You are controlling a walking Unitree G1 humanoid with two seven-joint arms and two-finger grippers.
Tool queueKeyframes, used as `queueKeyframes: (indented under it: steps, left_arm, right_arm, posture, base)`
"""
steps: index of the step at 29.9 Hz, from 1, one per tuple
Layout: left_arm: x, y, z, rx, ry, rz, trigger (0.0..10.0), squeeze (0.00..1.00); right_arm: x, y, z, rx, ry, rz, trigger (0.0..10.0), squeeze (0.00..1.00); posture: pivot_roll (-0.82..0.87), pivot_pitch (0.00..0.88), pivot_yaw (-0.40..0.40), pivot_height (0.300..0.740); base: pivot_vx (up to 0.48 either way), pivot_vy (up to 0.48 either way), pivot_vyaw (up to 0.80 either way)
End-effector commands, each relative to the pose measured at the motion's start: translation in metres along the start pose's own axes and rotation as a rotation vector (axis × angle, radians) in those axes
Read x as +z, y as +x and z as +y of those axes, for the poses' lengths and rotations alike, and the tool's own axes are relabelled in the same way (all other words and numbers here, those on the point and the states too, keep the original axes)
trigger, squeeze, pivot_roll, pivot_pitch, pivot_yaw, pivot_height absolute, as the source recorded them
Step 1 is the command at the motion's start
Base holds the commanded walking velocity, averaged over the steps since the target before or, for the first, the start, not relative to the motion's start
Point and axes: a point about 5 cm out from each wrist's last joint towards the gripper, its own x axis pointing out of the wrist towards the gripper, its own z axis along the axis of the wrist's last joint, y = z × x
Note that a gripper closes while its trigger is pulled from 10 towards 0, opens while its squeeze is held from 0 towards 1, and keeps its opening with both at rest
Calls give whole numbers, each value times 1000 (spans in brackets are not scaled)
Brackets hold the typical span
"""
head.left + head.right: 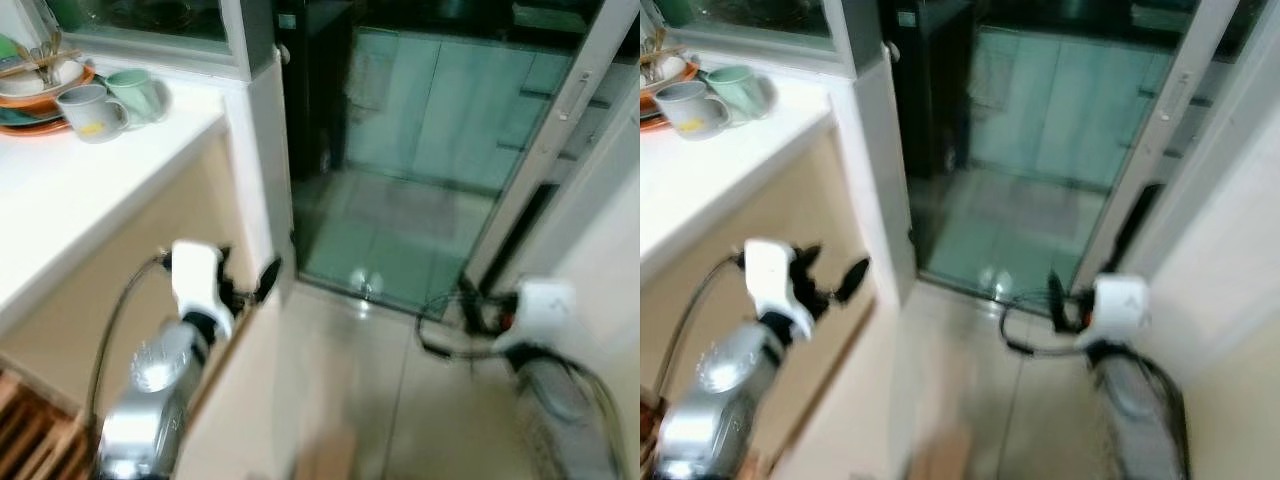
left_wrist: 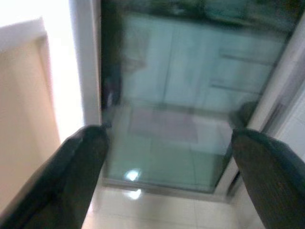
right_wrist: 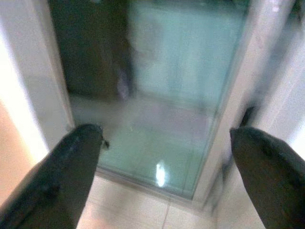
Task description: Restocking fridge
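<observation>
My left gripper [image 1: 248, 275] hangs low beside the beige side of a white counter [image 1: 90, 190], open, with nothing between its fingers. On the other side my right gripper [image 1: 1060, 305] is held low near a white wall, open and empty as well. Both point toward a doorway with a glass panel [image 1: 420, 140] ahead. In the left wrist view the two black fingers [image 2: 81, 162] spread wide over the glass and the threshold. In the right wrist view the fingers [image 3: 76, 157] also stand far apart. The pictures are blurred.
Two mugs [image 1: 110, 105] and stacked plates [image 1: 40, 90] stand on the counter at the far left. A white post [image 1: 262, 150] ends the counter by the doorway. A slanted white door frame [image 1: 555, 130] is on the right. Pale floor tiles [image 1: 380, 400] lie ahead.
</observation>
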Motion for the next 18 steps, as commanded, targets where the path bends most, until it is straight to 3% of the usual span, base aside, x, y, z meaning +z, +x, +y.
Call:
queueKeyframes:
  steps: [1,4,10,12,16,18]
  left_arm:
    - [-2,10,-3,32,92,-10,10000,0]
    - [0,16,-2,45,138,-10,10000,0]
    - [-7,17,3,51,90,49,10000,0]
    - [-9,7,7,39,107,58,10000,0]
    - [-2,-33,13,36,82,13,10000,0]
    - [5,-38,7,27,62,-28,10000,0]
  right_arm:
    - [-2,8,11,16,-6,21,10000,0]
    - [4,10,11,2,-21,1,10000,0]
    - [-6,12,13,8,-42,21,10000,0]
    - [-4,7,11,11,-53,6,10000,0]
    - [-7,-24,0,12,-106,2,10000,0]
    - [-7,-31,-2,10,-91,-3,10000,0]
  posture:
    - [-115,0,78,740]
    - [-113,0,75,740]
    - [-103,0,64,740]
    - [-96,0,53,740]
    - [-97,0,47,740]
    - [-95,0,38,740]
  base:
    - [0,0,0]
    - [0,0,0]
    - [0,0,0]
    - [0,0,0]
    - [0,0,0]
    - [0,0,0]
